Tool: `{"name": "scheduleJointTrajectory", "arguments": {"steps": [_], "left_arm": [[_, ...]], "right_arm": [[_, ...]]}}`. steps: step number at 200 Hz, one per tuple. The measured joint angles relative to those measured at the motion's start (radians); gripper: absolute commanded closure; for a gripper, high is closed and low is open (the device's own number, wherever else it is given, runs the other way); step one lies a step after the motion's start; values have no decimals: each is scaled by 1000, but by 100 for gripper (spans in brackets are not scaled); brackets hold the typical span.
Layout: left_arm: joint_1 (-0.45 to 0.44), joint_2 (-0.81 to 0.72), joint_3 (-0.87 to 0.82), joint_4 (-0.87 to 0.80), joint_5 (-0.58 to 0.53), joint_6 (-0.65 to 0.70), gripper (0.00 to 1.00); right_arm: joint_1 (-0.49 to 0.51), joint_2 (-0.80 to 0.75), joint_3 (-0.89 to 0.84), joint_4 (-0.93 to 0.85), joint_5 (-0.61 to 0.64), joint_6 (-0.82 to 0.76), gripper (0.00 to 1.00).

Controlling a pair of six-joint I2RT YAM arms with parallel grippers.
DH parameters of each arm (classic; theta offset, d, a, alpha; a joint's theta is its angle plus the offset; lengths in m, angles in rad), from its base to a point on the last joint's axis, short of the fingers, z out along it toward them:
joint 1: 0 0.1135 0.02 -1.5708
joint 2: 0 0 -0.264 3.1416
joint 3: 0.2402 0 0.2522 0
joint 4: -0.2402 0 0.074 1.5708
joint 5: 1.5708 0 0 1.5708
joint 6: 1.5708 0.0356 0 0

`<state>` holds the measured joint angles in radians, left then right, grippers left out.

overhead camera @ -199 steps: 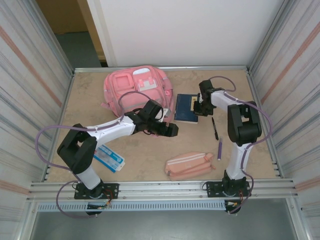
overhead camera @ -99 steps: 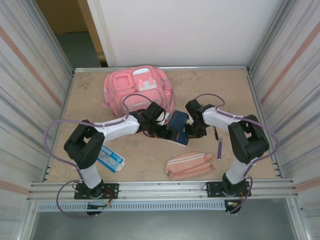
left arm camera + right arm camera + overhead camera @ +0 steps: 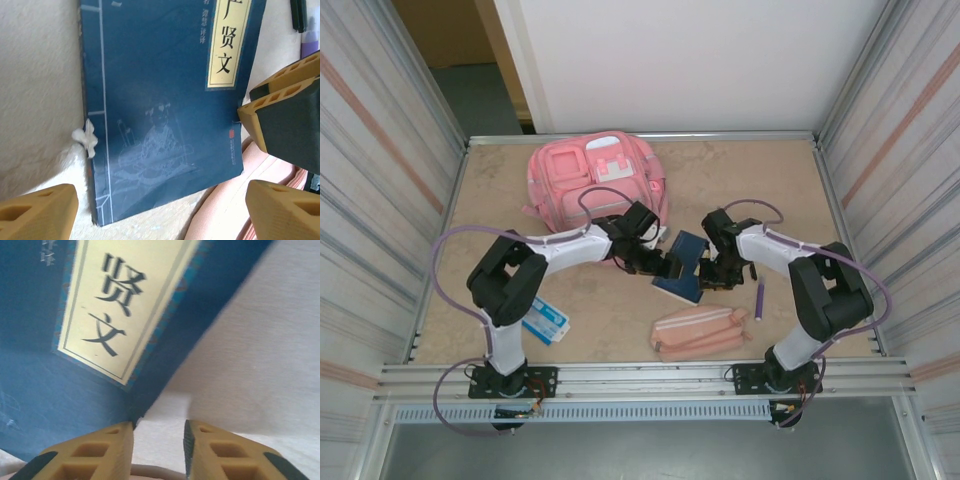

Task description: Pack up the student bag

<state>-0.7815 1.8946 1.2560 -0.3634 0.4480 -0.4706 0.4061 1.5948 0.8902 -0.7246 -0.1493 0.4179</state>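
Note:
The pink student bag [image 3: 590, 175] lies at the back left of the table, front pockets up. A dark blue book [image 3: 682, 267] with a cream title label [image 3: 112, 315] sits tilted at the table's middle. My right gripper [image 3: 708, 268] is opening at the book's right edge. In the right wrist view the pale table top [image 3: 167, 412] shows between the fingers [image 3: 82, 455]. My left gripper [image 3: 665, 266] stands open at the book's left side. In the left wrist view the book's cover [image 3: 160, 100] lies just beyond that gripper [image 3: 160, 212], which holds nothing.
A pink pencil pouch [image 3: 698, 330] lies in front of the book, its fabric [image 3: 250, 200] close under the book's corner. A black pen [image 3: 752, 262] and a purple pen [image 3: 759, 298] lie to the right. A blue-and-white packet [image 3: 542, 318] is at the front left.
The right gripper has carried the blue book from the back right toward the table's middle and tilted it. The left gripper has moved down a little beside the book.

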Motion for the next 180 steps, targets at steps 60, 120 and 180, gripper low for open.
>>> {"name": "scheduleJointTrajectory", "arguments": {"steps": [60,120,180], "left_arm": [[-3,161,189,-4,-22,25,13],[1,210,237,-28,-25,24,13],[16,214,229,-2,13,-21,15]], "right_arm": [[-217,-109,-65,146,-93,19,63],[-243,5,-82,254,-238,21,73],[-250,43,-48,264,-279,19,90]]}}
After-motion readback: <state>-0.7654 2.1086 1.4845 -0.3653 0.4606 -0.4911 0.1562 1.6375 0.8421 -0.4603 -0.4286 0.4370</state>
